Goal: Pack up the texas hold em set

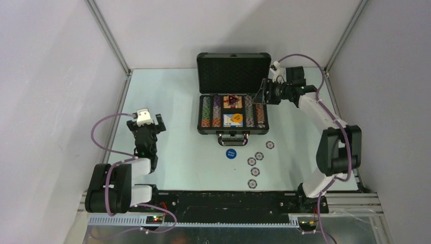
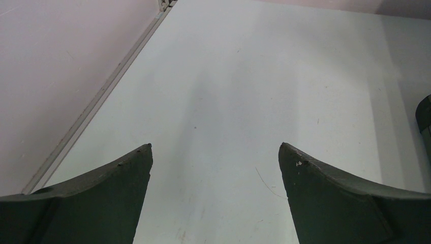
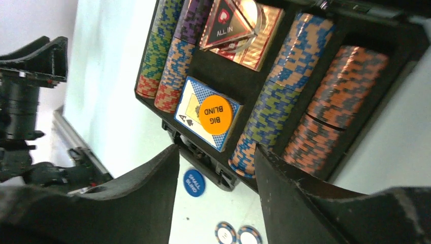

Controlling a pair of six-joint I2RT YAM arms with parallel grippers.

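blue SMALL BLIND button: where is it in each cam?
Top external: the blue button lies on the table, just in front of the case handle.
Left wrist: not in it.
Right wrist: low centre, seen between the fingers, outside the case.
Shared landmark: orange BIG BLIND button inside the case.

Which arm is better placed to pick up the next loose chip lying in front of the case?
Right, probably. The right gripper hovers empty over the open case, and its camera sees loose chips just below. The left gripper stands open over bare table, far to the left.
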